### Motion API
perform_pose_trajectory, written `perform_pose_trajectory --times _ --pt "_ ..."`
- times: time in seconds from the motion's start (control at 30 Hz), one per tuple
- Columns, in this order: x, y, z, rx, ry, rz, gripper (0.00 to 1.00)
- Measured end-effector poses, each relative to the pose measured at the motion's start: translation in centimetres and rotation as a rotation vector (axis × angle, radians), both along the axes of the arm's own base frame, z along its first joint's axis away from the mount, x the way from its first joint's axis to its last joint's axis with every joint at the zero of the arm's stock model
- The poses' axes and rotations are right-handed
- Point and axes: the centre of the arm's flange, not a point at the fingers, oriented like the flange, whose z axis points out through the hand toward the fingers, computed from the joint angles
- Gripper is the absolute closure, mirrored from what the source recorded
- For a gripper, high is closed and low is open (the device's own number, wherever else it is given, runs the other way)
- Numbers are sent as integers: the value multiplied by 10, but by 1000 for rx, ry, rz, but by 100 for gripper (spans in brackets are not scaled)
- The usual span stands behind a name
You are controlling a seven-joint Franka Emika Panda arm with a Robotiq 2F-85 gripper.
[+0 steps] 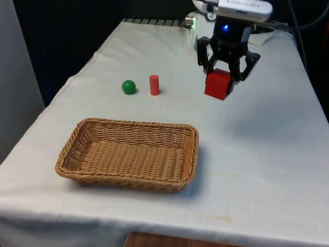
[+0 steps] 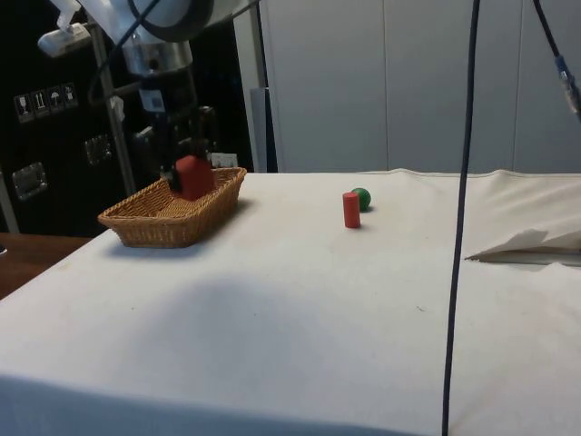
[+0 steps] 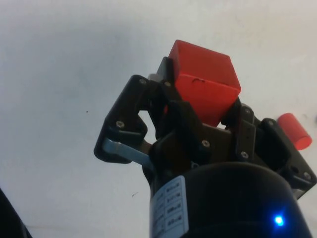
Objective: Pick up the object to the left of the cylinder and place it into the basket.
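Pincer [image 1: 224,77] upper right of front frame, closed on red cube [image 1: 218,84], cube clear of worktop [image 1: 267,154]. Red cylinder [image 1: 154,85] and green ball [image 1: 128,86] upper centre, ball on cylinder's left in front frame, untouched. Basket [image 1: 128,154] lower left, holds nothing. Judgement: grasp and lift done; carry to basket and release left.

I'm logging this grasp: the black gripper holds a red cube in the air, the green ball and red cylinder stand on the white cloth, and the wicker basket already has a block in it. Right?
One thing is wrong: the woven wicker basket is empty, as the front view shows. The rest holds: the black two-finger gripper holds the red cube aloft, and the green ball and red cylinder stand on the white cloth.
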Motion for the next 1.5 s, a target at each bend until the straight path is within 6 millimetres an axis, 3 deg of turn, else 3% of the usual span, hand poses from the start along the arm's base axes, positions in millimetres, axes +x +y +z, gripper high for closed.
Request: perform_pose_trajectory --times 0.47,1.0,1.5 --pt "19 -18 9 -38 -25 -24 97" --pt "31 -44 3 -82 -34 -67 97" --pt "41 -48 3 -153 -62 -110 97"
